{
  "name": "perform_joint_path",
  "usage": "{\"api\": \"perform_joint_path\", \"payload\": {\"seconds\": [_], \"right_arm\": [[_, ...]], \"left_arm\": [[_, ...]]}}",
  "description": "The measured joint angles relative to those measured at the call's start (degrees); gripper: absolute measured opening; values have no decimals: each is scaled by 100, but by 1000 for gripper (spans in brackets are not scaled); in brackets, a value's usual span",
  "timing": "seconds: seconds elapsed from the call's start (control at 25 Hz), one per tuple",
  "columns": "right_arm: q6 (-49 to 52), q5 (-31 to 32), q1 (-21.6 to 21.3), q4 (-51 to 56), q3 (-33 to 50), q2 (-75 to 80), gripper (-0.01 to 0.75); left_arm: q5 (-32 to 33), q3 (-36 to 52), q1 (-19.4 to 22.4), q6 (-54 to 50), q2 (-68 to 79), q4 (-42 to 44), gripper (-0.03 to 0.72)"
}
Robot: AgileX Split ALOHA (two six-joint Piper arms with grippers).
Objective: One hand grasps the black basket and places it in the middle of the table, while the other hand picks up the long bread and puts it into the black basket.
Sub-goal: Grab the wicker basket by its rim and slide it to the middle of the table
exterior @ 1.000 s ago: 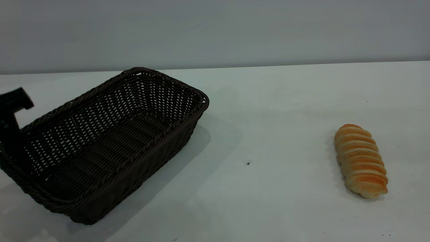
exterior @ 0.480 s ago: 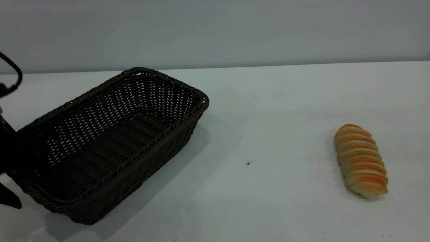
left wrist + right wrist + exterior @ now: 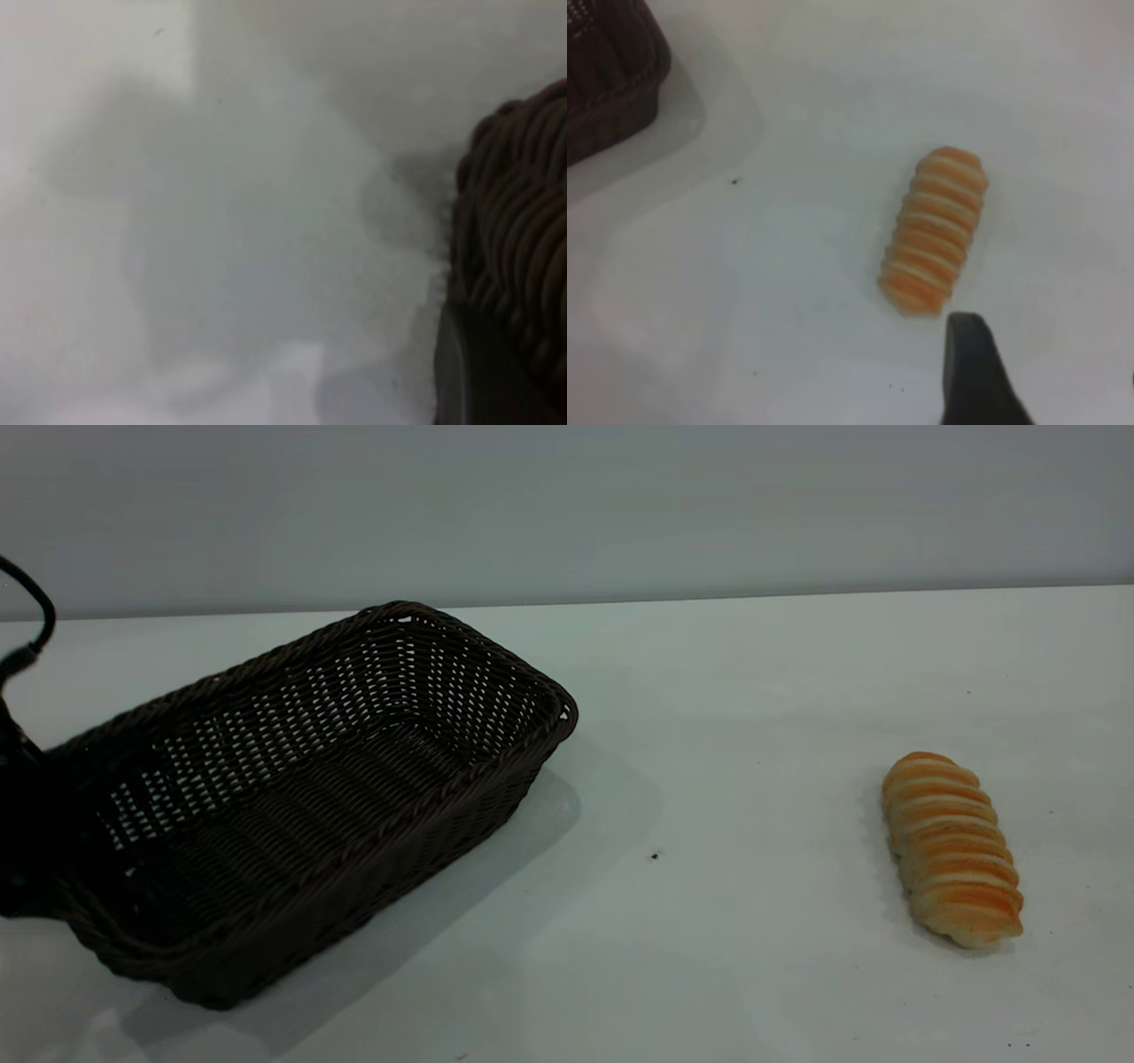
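The black basket (image 3: 399, 850) stands on the left of the white table (image 3: 753, 691), its long axis running diagonally. My left gripper (image 3: 22, 833) is at the basket's left end by the picture's edge, shut on the rim. The left wrist view shows one of its fingers (image 3: 469, 372) pressed against the braided rim (image 3: 518, 221). The long bread (image 3: 952, 850) lies on the right of the table, far from the basket. My right gripper (image 3: 1050, 381) is out of the exterior view; it hovers part open high above the table, with one finger (image 3: 970, 372) showing.
A corner of the basket (image 3: 611, 80) shows in the right wrist view. A small dark speck (image 3: 655, 856) lies on the table between basket and bread. A grey wall runs behind the table's far edge.
The basket has slid to the right and turned a little, with my left gripper on its left end. The bread has not moved.
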Motion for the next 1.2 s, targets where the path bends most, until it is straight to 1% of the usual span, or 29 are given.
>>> {"api": "perform_joint_path", "payload": {"seconds": [0.12, 0.2, 0.36, 0.48, 0.68, 0.8, 0.92, 1.2], "right_arm": [[0, 30, 0, 0, 0, 0, 408], [-5, 41, 0, 0, 0, 0, 408], [-5, 41, 0, 0, 0, 0, 408], [-5, 76, 0, 0, 0, 0, 408], [-5, 191, 0, 0, 0, 0, 408], [-5, 259, 0, 0, 0, 0, 408], [-5, 290, 0, 1, 0, 0, 408], [-5, 333, 0, 1, 0, 0, 408]], "left_arm": [[144, 5, -79, 271, -409, 97, 146], [302, -112, -198, 718, -644, 125, 146], [988, -917, -547, 1883, -683, 161, 146], [1478, -1603, -686, 2485, -405, 168, 146], [2257, -2698, -698, 3241, 478, 199, 146], [2592, -3181, -714, 3541, 1035, 199, 146], [2665, -3417, -739, 3693, 1426, 188, 146], [2669, -3483, -744, 3745, 1631, 135, 145]]}}
